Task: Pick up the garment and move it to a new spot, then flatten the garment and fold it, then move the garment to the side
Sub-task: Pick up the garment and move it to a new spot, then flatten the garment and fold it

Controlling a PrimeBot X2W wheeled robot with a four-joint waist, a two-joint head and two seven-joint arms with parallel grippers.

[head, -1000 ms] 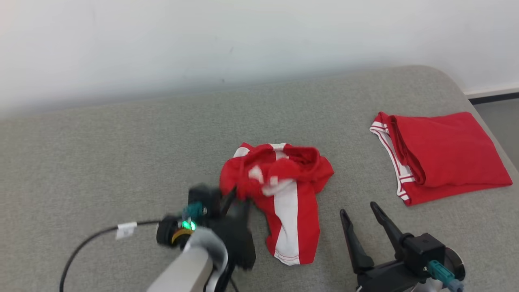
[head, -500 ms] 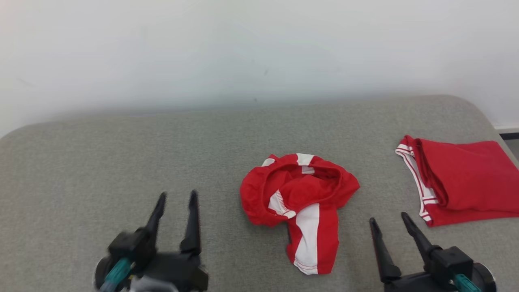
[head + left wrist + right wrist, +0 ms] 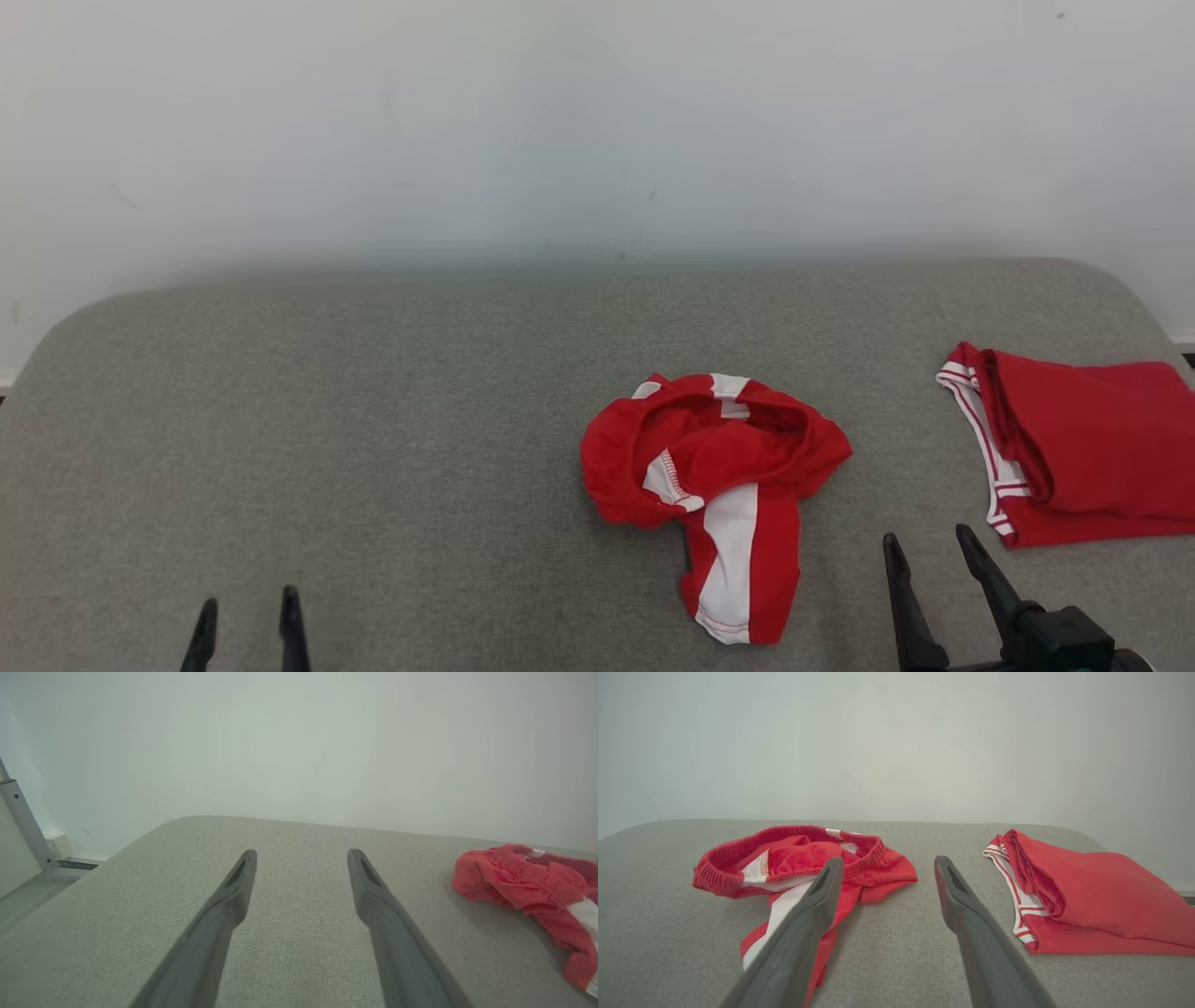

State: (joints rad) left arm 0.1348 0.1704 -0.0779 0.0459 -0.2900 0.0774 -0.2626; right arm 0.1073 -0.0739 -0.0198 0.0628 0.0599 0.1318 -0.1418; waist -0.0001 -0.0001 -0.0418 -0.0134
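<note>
A crumpled red garment with white stripes [image 3: 714, 471] lies in a heap on the grey cushioned surface [image 3: 373, 448], right of centre; it shows at the right in the left wrist view [image 3: 528, 889] and ahead-left in the right wrist view [image 3: 798, 863]. My left gripper [image 3: 247, 605] is open at the bottom left, far from the garment, with nothing between its fingers [image 3: 301, 856]. My right gripper [image 3: 929, 546] stands open at the bottom right, just right of the garment's lower leg, empty [image 3: 887, 864].
A second red garment with white trim [image 3: 1074, 439] lies folded at the right edge of the surface [image 3: 1083, 891]. A pale wall rises behind. The surface's left end drops to a floor with a metal post [image 3: 23, 826].
My left gripper let go of the crumpled garment and drew back to the lower left, now open. The head camera tilted up, shifting the whole picture down. The garment settled in a heap.
</note>
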